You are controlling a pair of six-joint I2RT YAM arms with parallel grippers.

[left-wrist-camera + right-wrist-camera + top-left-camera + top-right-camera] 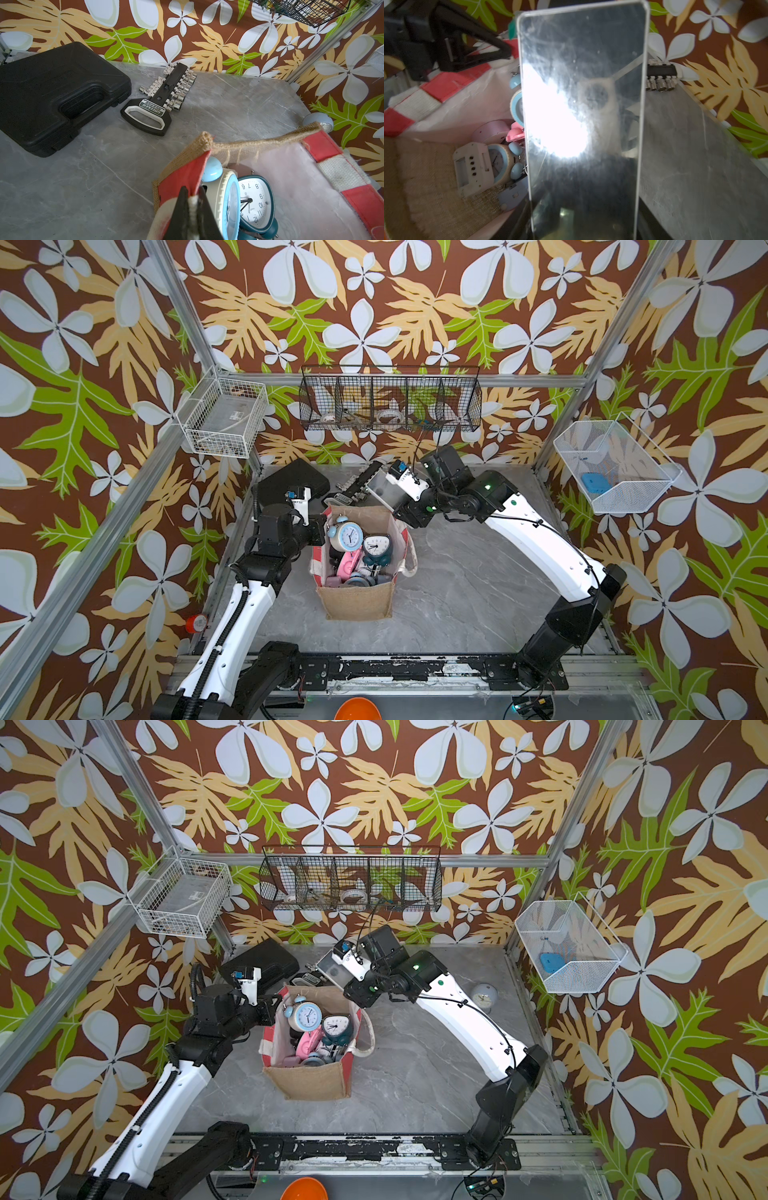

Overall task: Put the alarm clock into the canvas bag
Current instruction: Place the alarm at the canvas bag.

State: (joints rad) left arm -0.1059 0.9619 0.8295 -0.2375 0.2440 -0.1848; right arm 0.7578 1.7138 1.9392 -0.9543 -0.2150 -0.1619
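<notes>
One mirror-faced alarm clock point(379, 489) is clamped in the right gripper point(397, 498), long axis running straight out from the jaws, poised at the far rim of the canvas bag point(357, 605); the mouth lies just nearward and below. The left gripper point(192, 193) pinches the bag's left rim, spreading it. A blue twin-bell clock point(347, 536) and teal clock point(376, 547) crowd that end; the socket rail point(359, 483) lies behind, a round clock point(484, 994) near the tabletop's point(457, 593) right edge

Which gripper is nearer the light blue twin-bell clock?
Left: left gripper clamps the canvas bag rim beside the twin-bell clock; right gripper holds a mirror-faced clock near its far rim.
</notes>
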